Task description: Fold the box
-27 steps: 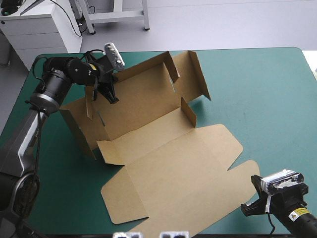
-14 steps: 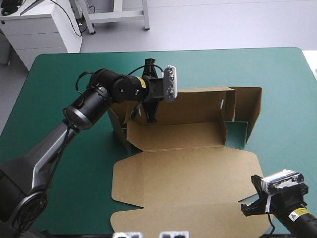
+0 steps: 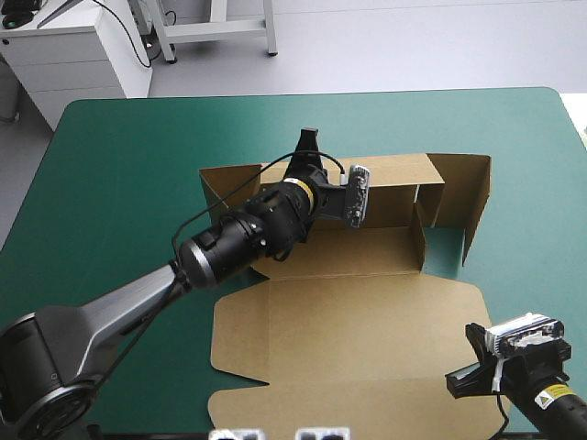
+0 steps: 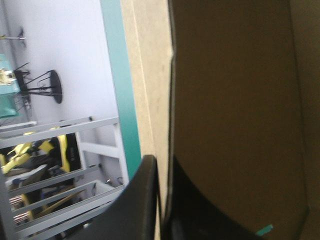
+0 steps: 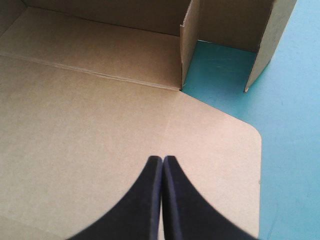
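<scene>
Frame centre: my left gripper [image 3: 307, 149] clamps box [image 3: 367, 312] far wall. Advice: steady wall upright, square to crease, no twisting. Lower right: my right gripper [image 5: 162, 161] pressed together, empty.

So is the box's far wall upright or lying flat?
Upright: the far wall stands on edge, the left tool shut on its top rim, while the lid lies flat toward the near edge.

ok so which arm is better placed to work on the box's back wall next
Left. The left gripper is shut on the box at its far wall, reaching in over the floor. The right gripper hangs shut over the near right corner of the flat lid, away from any raised wall.
</scene>
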Robot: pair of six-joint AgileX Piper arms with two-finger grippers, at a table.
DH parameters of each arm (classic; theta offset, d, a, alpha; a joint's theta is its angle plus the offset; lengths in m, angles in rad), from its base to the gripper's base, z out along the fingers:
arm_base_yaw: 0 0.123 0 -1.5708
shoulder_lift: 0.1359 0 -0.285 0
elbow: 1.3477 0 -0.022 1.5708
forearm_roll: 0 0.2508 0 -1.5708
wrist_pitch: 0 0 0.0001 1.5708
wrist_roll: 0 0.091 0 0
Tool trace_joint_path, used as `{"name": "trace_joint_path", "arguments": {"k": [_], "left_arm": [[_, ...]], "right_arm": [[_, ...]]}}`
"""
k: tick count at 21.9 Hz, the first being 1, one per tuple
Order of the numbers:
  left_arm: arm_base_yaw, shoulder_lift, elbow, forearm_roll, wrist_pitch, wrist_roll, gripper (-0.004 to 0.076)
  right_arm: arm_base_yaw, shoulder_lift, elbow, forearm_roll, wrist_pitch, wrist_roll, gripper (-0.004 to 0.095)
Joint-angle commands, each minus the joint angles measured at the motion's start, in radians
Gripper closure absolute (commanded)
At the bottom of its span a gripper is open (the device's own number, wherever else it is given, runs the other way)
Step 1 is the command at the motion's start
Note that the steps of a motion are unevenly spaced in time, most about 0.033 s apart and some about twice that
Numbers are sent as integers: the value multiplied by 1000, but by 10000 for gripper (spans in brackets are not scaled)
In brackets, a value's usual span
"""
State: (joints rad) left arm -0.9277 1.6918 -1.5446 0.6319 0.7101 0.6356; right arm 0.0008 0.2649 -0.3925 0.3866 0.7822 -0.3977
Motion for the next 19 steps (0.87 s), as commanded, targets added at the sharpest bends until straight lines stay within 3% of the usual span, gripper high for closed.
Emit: {"name": "trace_joint_path", "arguments": {"k": [1, 5, 9, 14, 19], "left_arm": [[-81, -37, 56, 303, -67, -292, 733], [-123, -37, 116, 567, -37, -572, 732], [-132, -37, 144, 664, 7, -691, 732], [-168, -37, 144, 661, 33, -723, 732], [-182, -37, 154, 655, 41, -723, 732]], "right_arm": [[1, 9, -56, 21, -65, 32, 926], [1, 14, -124, 19, -91, 83, 926], [1, 102, -242, -43, -100, 189, 926], [1, 456, -528, -81, -182, 221, 926], [1, 860, -883, -81, -153, 223, 928]]}}
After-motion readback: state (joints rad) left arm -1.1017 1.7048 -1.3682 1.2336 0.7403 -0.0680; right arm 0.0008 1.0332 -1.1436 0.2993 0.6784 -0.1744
